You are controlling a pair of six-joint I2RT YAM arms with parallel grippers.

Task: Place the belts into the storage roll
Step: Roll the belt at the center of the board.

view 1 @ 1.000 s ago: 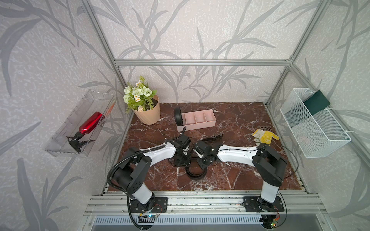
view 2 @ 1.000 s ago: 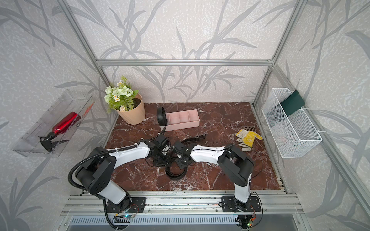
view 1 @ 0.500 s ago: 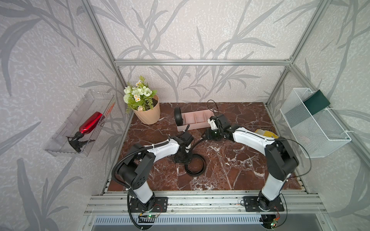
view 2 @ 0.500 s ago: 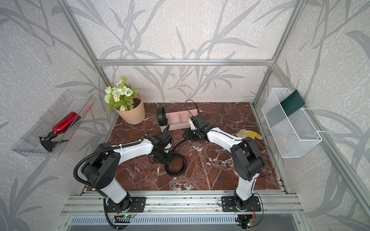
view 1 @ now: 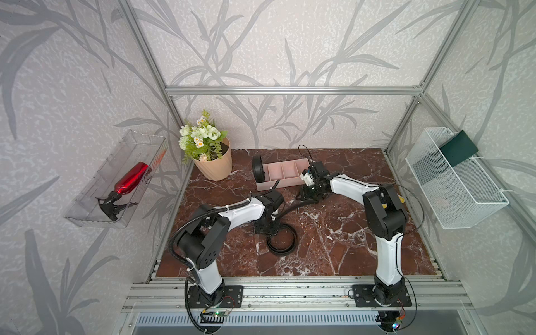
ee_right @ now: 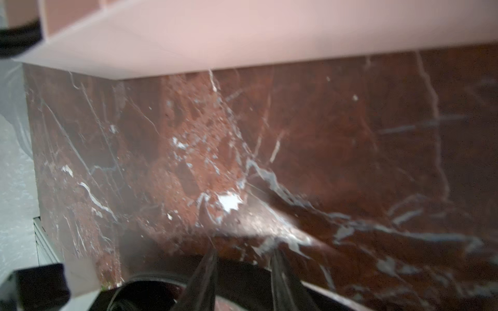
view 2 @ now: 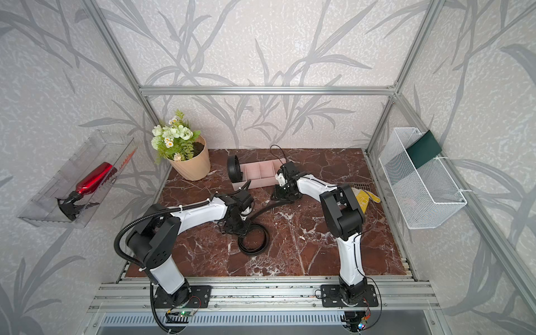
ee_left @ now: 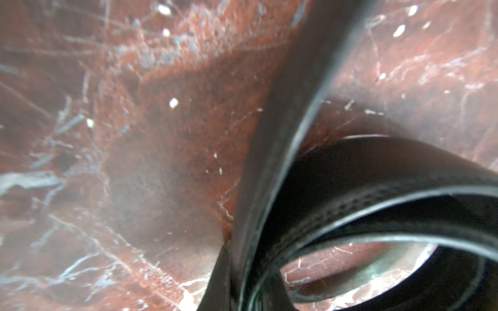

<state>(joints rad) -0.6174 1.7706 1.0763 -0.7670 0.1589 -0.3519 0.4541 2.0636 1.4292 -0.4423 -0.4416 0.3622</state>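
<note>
Looking down over the red marble table (view 1: 342,240), I see it fills the lower middle of both top views, with my two arms reaching in from the bottom edge. At the right edge a white wire basket (view 1: 452,185) hangs on the wall; at the left edge a clear wall tray (view 1: 95,200) holds a red spray bottle (view 1: 129,179). A peach flowerpot (view 1: 216,166) with white flowers stands in the upper left of the table. Just right of it, at upper centre, lies the pink tray (view 1: 282,177), and one coiled belt (view 1: 259,172) stands upright at its left end; I cannot tell whether it sits inside the end compartment or just against it. The other belt (view 1: 282,240) lies loosely looped near the middle of the table, its free end running up and right. My left gripper (view 1: 268,229) sits at the loop's left rim, jaws pressed together on that belt (ee_left: 291,140), which crosses close before my left wrist camera. My right gripper (view 1: 310,195) points down at the strap's far end, below the tray's right end; its fingers (ee_right: 204,280) stand somewhat apart, and I cannot tell whether they pinch anything.
</note>
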